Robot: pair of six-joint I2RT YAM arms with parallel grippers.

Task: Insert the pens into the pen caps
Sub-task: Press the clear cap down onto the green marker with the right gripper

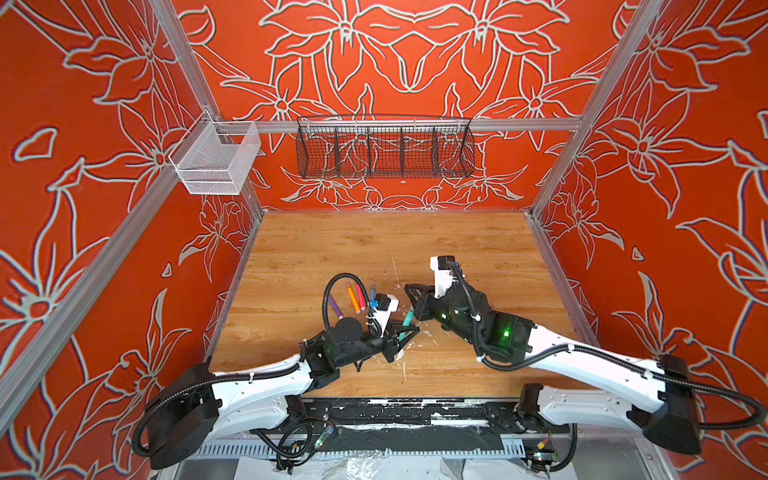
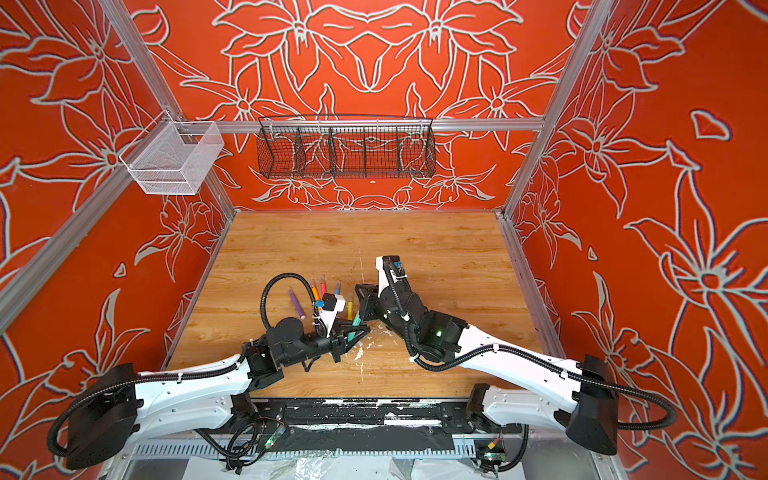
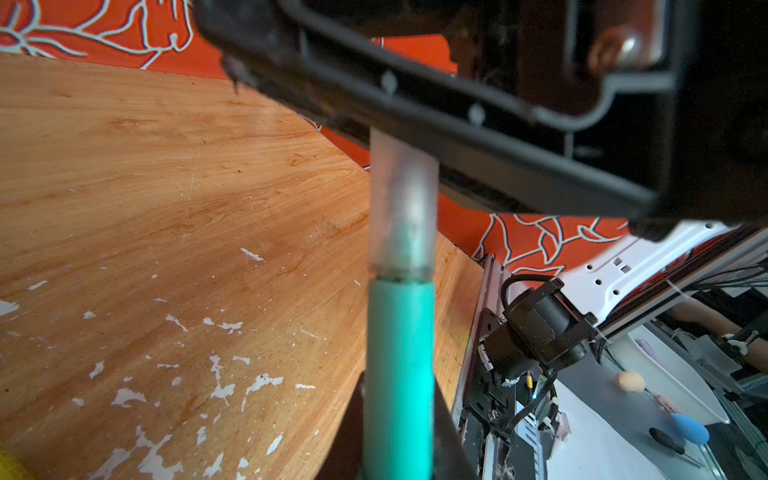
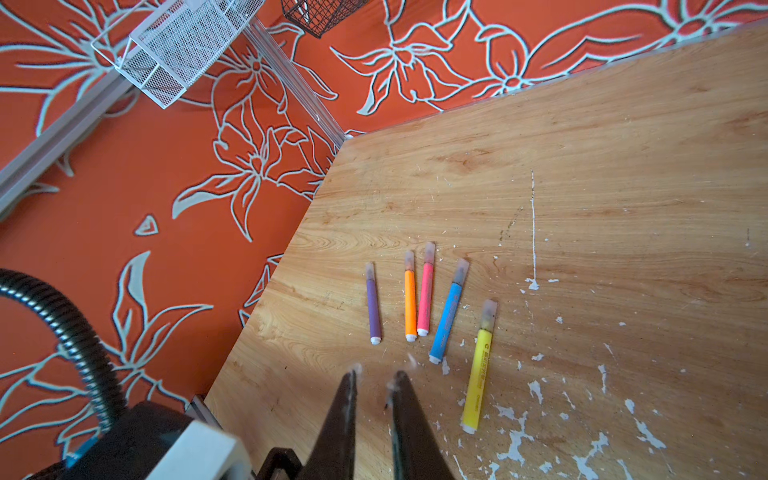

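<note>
My left gripper (image 3: 399, 457) (image 1: 409, 331) is shut on the green pen (image 3: 399, 353) (image 1: 407, 322). A translucent pen cap (image 3: 403, 199) sits over that pen's tip. The cap's far end disappears behind the side of my right gripper (image 4: 376, 374) (image 1: 409, 289). That gripper is shut, with only a narrow slit at the tips and nothing between them. Beyond it on the table (image 4: 582, 166) lie the purple (image 4: 374, 309), orange (image 4: 410, 303), pink-red (image 4: 425, 295), blue (image 4: 446, 316) and yellow (image 4: 478, 374) pens, each wearing a cap.
A white mesh basket (image 1: 216, 158) hangs on the left rail and a black wire basket (image 1: 384, 151) on the back rail. White flecks (image 3: 220, 374) dot the wood near the front. The table's right edge (image 3: 473, 291) runs far from the green pen.
</note>
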